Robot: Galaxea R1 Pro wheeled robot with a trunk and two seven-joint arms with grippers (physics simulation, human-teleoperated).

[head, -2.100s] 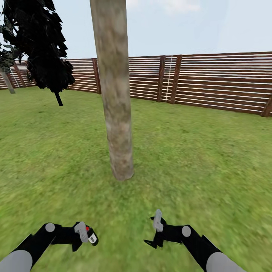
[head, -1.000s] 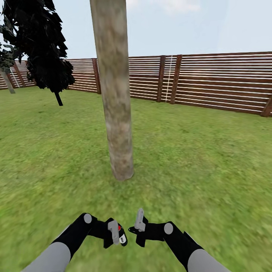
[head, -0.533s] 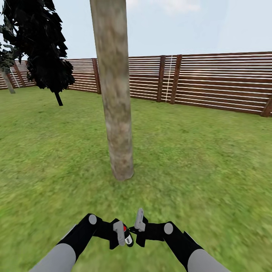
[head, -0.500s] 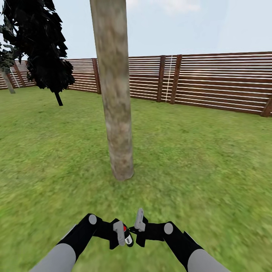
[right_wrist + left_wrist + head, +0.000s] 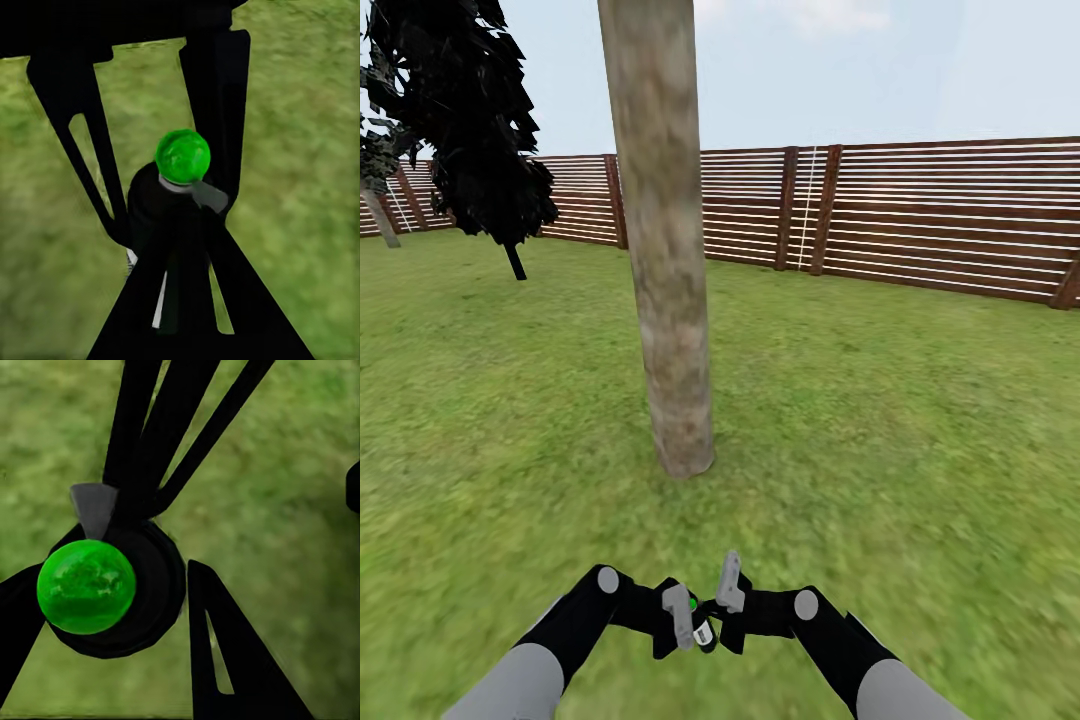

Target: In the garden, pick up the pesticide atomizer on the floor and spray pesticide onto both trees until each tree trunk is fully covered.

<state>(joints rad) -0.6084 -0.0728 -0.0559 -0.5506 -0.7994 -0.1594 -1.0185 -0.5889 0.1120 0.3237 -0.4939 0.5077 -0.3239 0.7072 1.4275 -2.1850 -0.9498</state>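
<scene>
Green-capped pesticide atomizer (image 5: 700, 622) held low at 6 o'clock, aimed toward the tree trunk (image 5: 663, 250) at 12.
Left gripper (image 5: 682, 622) pinches the black bottle; right gripper (image 5: 722, 603) touches its top, probably pressing the button (its jaw state I cannot tell). Its round cap (image 5: 86, 586) glows bright green over blurry lawn (image 5: 920, 420).

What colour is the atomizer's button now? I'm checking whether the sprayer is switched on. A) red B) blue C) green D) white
C: the round button on top of the atomizer, held in the left hand, shows bright green in both wrist views, with the right hand against it.
</scene>
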